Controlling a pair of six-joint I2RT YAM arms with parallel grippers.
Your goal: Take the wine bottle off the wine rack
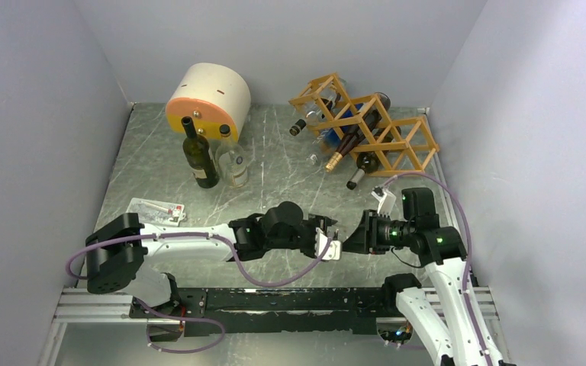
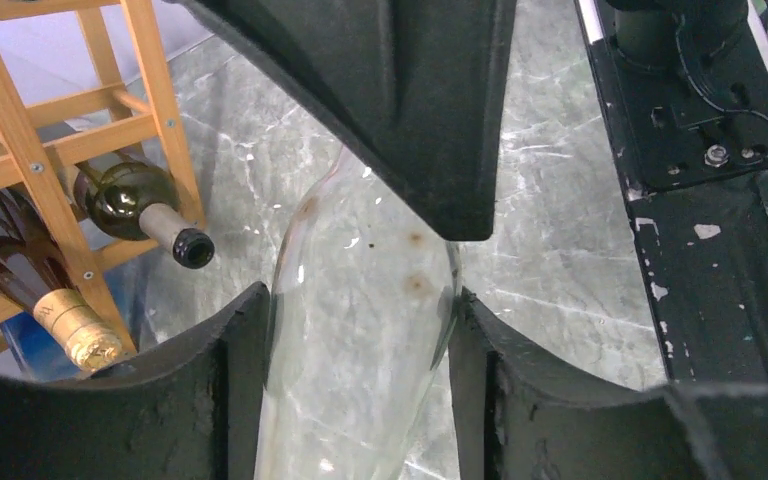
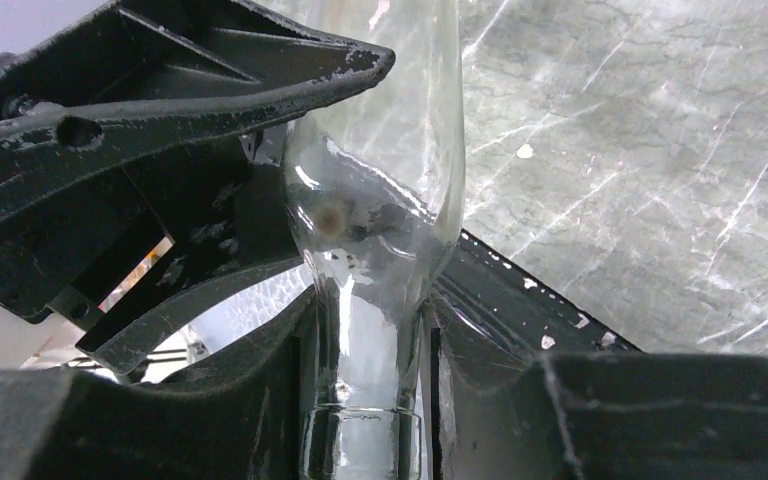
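A clear glass wine bottle [image 2: 360,300] hangs level above the marble floor, held between both arms, off the rack. My left gripper [image 2: 360,390] is shut on its wide body, both pads touching the glass. My right gripper [image 3: 370,370] is shut on the bottle's neck [image 3: 365,330]. In the top view the two grippers meet front centre, left [image 1: 333,239] and right [image 1: 355,238], and the clear bottle hardly shows. The wine rack [image 1: 424,131], an orange-tan wooden lattice, stands at the back right with several bottles in its cells.
A cream and orange cylinder [image 1: 208,99] lies at the back left, with a dark green bottle [image 1: 201,156] and a small clear bottle [image 1: 233,162] upright before it. A plastic packet [image 1: 156,210] lies front left. The black rail [image 1: 275,301] runs along the near edge.
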